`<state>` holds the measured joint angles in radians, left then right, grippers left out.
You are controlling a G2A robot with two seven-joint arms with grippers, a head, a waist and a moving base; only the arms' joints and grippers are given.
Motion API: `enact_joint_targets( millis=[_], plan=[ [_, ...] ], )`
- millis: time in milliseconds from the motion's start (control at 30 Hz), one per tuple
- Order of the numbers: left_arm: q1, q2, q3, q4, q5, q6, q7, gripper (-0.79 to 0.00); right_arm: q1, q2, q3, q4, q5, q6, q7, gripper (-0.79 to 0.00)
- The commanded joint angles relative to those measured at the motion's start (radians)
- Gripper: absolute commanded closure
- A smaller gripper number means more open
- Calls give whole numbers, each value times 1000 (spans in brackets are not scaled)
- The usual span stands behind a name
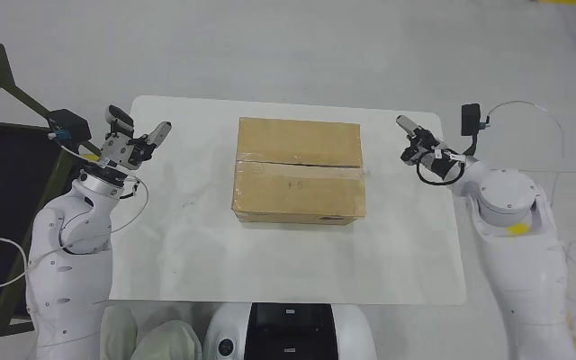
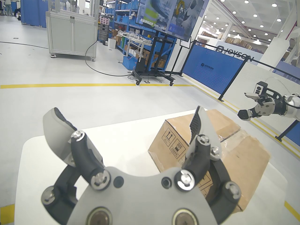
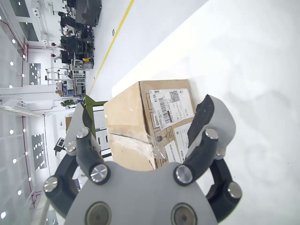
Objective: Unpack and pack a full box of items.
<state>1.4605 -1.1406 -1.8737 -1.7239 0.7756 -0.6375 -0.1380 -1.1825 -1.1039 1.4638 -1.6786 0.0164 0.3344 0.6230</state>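
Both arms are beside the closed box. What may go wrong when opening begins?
1. Clear tape crosses the seam of the cardboard box; pulling a flap might tear the cardboard or lift the whole box.
2. The left gripper and right gripper stand apart from the box on opposite sides, jaws open; an uneven push may slide or turn it on the white table.

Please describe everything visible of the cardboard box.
The cardboard box is brown, rectangular and closed; its two top flaps meet in a seam under clear, wrinkled tape. White printed labels are on one end, black handling symbols on the other. It rests flat near the middle of the white table. Nothing else touches it: the left tool and right tool are open, apart from it, one at each end.
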Motion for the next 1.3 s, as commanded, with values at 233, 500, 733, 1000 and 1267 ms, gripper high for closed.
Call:
enact_joint_targets(
  millis=[233, 500, 733, 1000, 1267],
  plan=[
    [0, 0, 0, 0, 0, 0, 0, -784, -37, 2, 31, -19, 19, -21, -32, -785],
    [0, 0, 0, 0, 0, 0, 0, -785, -36, 2, 31, -19, 19, -21, -32, -785],
    [0, 0, 0, 0, 0, 0, 0, -784, -36, 2, 31, -19, 19, -21, -32, -784],
    [0, 0, 0, 0, 0, 0, 0, -785, -36, 2, 31, -19, 19, -21, -32, -784],
    [0, 0, 0, 0, 0, 0, 0, -785, -36, 2, 31, -19, 19, -21, -32, -785]
  ],
)
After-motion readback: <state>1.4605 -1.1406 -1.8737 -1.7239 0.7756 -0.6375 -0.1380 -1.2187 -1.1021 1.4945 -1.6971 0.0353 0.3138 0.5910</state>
